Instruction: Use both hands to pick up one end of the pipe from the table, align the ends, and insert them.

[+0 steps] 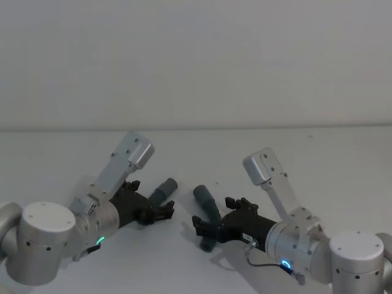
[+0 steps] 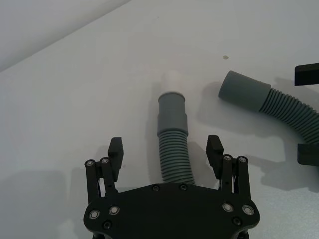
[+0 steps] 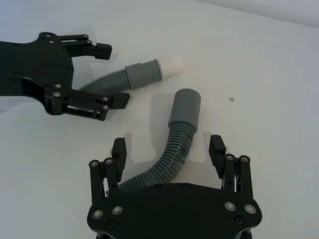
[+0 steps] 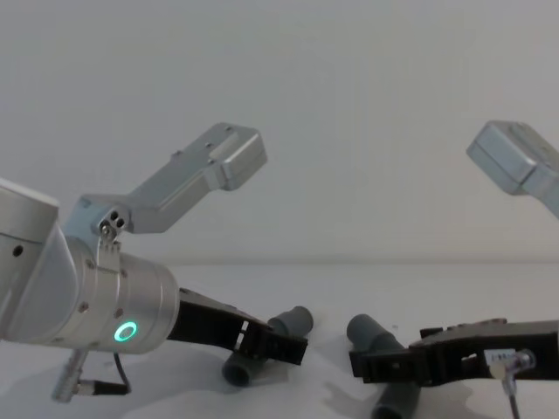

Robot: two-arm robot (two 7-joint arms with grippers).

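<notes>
Nearest me are my two silver arms, one glow on each: the left ring light (image 4: 127, 331) shows green, the right ring light (image 1: 286, 264) blue. One small white label (image 4: 500, 356) sits on the black body of my right arm beside a thin cable, and its writing is too small for me to read. Ahead of that, my left tool (image 2: 165, 145) hangs low over the desk (image 2: 75, 99) with its two fingers spread wide, straddling the ribbed part of the white-tipped pipe piece (image 2: 174, 154) with a gap on either side, so it pinches nothing. My right tool (image 3: 168, 146) is spread the same way, its two fingers flanking the ribbed bend of the socket pipe piece (image 3: 174, 149) without touching it. The two pipe pieces lie flat on the desk, one in front of each tool, apart from each other. Past my left fingers a smooth grey collar carries the single white tip (image 2: 173, 82); past my right fingers the other piece ends in the plain socket collar (image 3: 185, 107). The two ends lean toward each other and stop near one another with bare desk between them. Just beyond them one small dark speck (image 3: 231, 99) marks the surface, and farther back the white desk runs to a pale wall (image 1: 196, 61)
</notes>
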